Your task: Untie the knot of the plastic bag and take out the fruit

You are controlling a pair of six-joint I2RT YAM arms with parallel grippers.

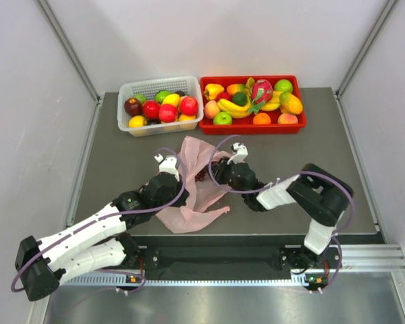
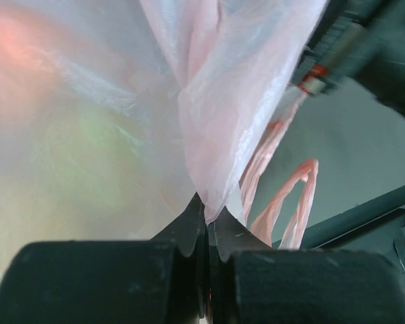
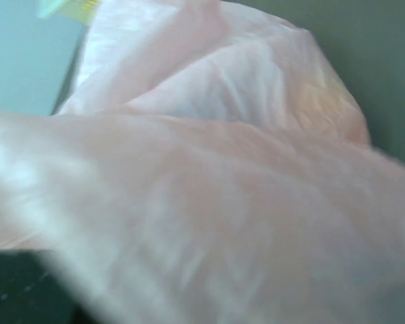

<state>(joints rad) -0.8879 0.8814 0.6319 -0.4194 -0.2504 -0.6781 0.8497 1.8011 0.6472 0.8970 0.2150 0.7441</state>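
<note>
Grey table (image 1: 324, 158) — white basket (image 1: 158, 128) and red tray (image 1: 256, 127) at the far edge, pink plastic bag (image 1: 189, 216) nearer

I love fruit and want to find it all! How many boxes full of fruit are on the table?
2. A white basket sits at the back left, and a red tray is right beside it at the back right. What's inside the plastic bag is partly hidden.

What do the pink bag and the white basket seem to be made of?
The plastic bag looks like thin, glossy translucent film: colours glow through it and it crumples. The white basket is probably rigid moulded plastic, judging by its slotted walls.
</note>
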